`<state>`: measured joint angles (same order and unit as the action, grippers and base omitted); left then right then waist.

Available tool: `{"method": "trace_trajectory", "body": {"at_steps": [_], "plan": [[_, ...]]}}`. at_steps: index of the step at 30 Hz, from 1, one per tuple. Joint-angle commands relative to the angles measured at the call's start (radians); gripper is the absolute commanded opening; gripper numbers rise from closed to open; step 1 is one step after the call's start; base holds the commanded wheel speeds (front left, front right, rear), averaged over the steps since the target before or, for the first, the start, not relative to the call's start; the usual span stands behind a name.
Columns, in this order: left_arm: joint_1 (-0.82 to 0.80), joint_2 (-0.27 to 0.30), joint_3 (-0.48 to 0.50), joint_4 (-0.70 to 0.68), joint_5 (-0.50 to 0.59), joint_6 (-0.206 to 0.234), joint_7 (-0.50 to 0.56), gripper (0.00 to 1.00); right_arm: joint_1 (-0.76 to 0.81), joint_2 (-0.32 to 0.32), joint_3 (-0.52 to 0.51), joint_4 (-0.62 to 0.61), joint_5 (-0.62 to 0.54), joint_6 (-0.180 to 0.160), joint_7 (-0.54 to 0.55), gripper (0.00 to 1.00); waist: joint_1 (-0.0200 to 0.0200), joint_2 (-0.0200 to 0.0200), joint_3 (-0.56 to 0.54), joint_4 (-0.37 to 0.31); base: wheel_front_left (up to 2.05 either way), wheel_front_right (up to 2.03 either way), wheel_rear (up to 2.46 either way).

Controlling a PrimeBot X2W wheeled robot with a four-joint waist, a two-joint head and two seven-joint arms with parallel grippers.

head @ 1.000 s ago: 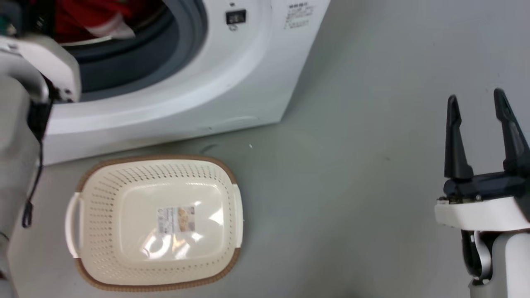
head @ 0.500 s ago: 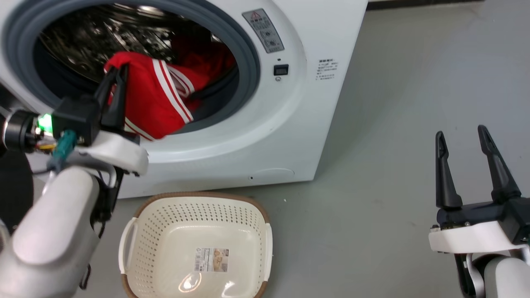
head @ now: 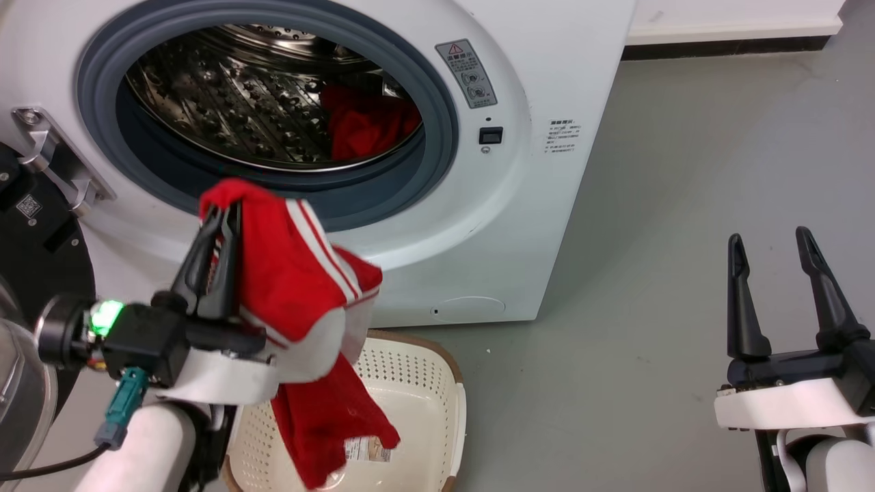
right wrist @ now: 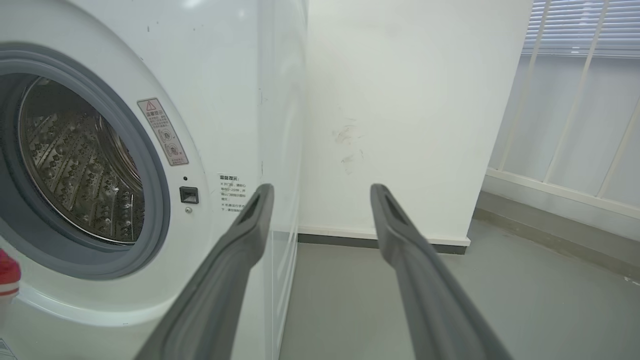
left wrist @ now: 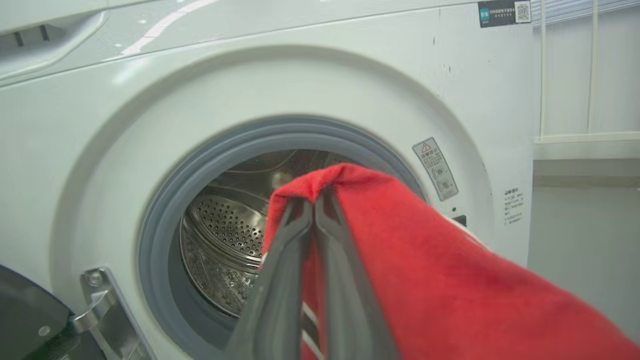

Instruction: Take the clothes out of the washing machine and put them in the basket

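My left gripper [head: 229, 208] is shut on a red garment with white stripes [head: 301, 294], which hangs in front of the washing machine [head: 519, 205] and droops over the cream basket [head: 437, 383] on the floor below. The left wrist view shows the same red garment [left wrist: 450, 280] draped over my left gripper [left wrist: 316, 192], with the porthole behind it. More red clothes [head: 366, 126] lie at the back right of the steel drum [head: 225, 96]. My right gripper [head: 769, 239] stands open and empty over the floor at the right; in its own view my right gripper [right wrist: 322, 190] points past the machine's side at the white wall.
The black-framed door [head: 37, 232] hangs open at the left, with its hinge bracket [head: 48, 147] beside my left arm. Grey floor [head: 649, 239] stretches right of the machine. A white wall [right wrist: 410, 115] and a railing [right wrist: 575, 125] stand beyond.
My left gripper has pulled the red garment out of the porthole and up over the basket. The head camera has tilted up further. The right gripper has stayed open.
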<state>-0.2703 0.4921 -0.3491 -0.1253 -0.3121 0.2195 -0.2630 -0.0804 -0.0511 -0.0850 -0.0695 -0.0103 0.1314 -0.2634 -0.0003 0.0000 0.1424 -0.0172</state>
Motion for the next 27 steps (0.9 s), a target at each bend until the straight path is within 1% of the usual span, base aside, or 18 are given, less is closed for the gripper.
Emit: {"method": "trace_trajectory", "body": {"at_steps": [1, 2, 4, 6, 9, 11, 15, 16, 21, 27], "plan": [[0.034, -0.005, 0.006, 0.017, -0.014, -0.014, -0.003, 0.0, 0.007, 0.002, 0.004, -0.005, -0.011, -0.001, -0.002, 1.0, 0.0003, 0.0, 0.012, -0.001, 0.0, 0.0, 0.0], [0.034, -0.005, 0.006, 0.017, -0.014, -0.014, -0.003, 0.0, 0.007, 0.002, 0.004, -0.005, -0.011, -0.001, -0.002, 1.0, 0.0003, 0.0, 0.012, -0.001, 0.0, 0.0, 0.0], [0.061, 0.002, -0.007, 0.06, -0.019, -0.033, -0.003, 0.0, -0.002, 0.002, 0.008, -0.008, -0.012, -0.001, -0.002, 1.0, 0.0003, 0.0, 0.029, -0.006, 0.0, 0.0, 0.0], [0.067, -0.01, -0.008, 0.097, -0.032, -0.045, -0.003, 0.0, -0.016, 0.002, 0.011, -0.014, -0.013, -0.001, -0.002, 1.0, 0.0003, 0.0, 0.056, -0.013, 0.0, 0.0, 0.0], [0.061, -0.013, -0.017, 0.186, -0.032, -0.068, -0.003, 0.0, -0.031, 0.002, 0.014, -0.022, -0.014, -0.001, -0.002, 1.0, 0.0003, 0.0, 0.11, -0.026, 0.0, 0.0, 0.0], [0.047, -0.02, -0.031, 0.264, -0.04, -0.092, -0.002, 0.0, -0.038, 0.002, 0.015, -0.026, -0.015, -0.001, -0.002, 1.0, 0.0003, 0.0, 0.147, -0.035, 0.0, 0.0, 0.0], [-0.002, -0.042, -0.06, 0.424, -0.046, -0.146, -0.003, 0.0, -0.063, 0.002, 0.018, -0.043, -0.011, -0.001, -0.002, 1.0, 0.0003, 0.0, 0.229, -0.057, 0.0, 0.0, 0.0], [-0.048, -0.058, -0.079, 0.536, -0.039, -0.173, -0.003, 0.0, -0.08, 0.002, 0.015, -0.053, -0.005, -0.001, -0.002, 1.0, 0.0003, 0.0, 0.287, -0.078, 0.0, 0.0, 0.0], [-0.141, -0.083, -0.09, 0.688, -0.021, -0.208, -0.003, 0.0, -0.112, 0.002, 0.013, -0.066, 0.002, -0.001, -0.002, 1.0, 0.0003, 0.0, 0.38, -0.111, 0.0, 0.0, 0.0], [-0.262, -0.094, -0.121, 0.85, 0.02, -0.253, -0.003, 0.0, -0.15, 0.002, 0.029, -0.078, 0.017, -0.001, -0.002, 1.0, 0.0003, 0.0, 0.481, -0.155, 0.0, 0.0, 0.0]]}}
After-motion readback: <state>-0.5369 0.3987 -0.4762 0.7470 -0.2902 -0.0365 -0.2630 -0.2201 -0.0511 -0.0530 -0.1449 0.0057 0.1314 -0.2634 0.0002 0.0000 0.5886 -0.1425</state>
